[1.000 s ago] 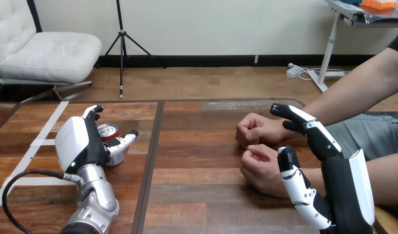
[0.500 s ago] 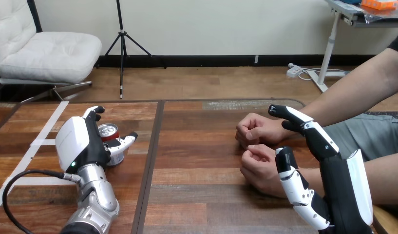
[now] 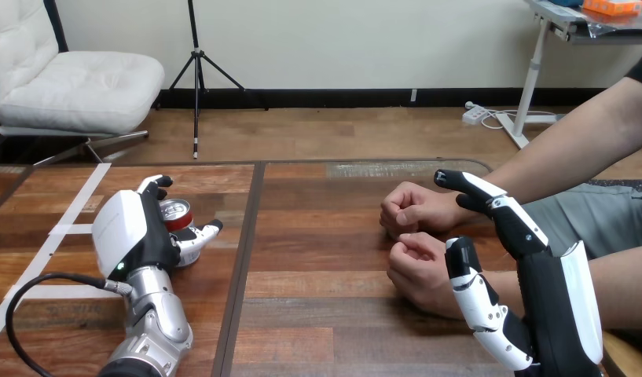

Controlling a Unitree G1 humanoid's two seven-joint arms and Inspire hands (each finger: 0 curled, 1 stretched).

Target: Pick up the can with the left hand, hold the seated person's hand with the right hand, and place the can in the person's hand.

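Note:
A silver and red can [image 3: 176, 214] stands upright on the left half of the wooden table [image 3: 317, 314]. My left hand [image 3: 129, 232] wraps it from the left: the fingers [image 3: 152, 185] curve round its far side and the thumb [image 3: 201, 234] lies across its near side. My right hand [image 3: 549, 290] is open at the lower right. Its straight fingers [image 3: 490, 200] reach to the wrist of the person's far hand [image 3: 412, 208], and its thumb [image 3: 471, 290] stands beside the person's near hand [image 3: 420, 267]. Both of the person's hands are loose fists resting on the table.
The person's forearms come in from the right edge. A dark seam [image 3: 243, 259] runs down the table between the can and the person's hands. White tape strips [image 3: 62, 232] mark the table's left part. A black cable [image 3: 34, 287] loops by my left forearm.
My left hand has closed in a little on the can, and its thumb has dropped lower across the can's front. My right hand and the person's hands have barely moved.

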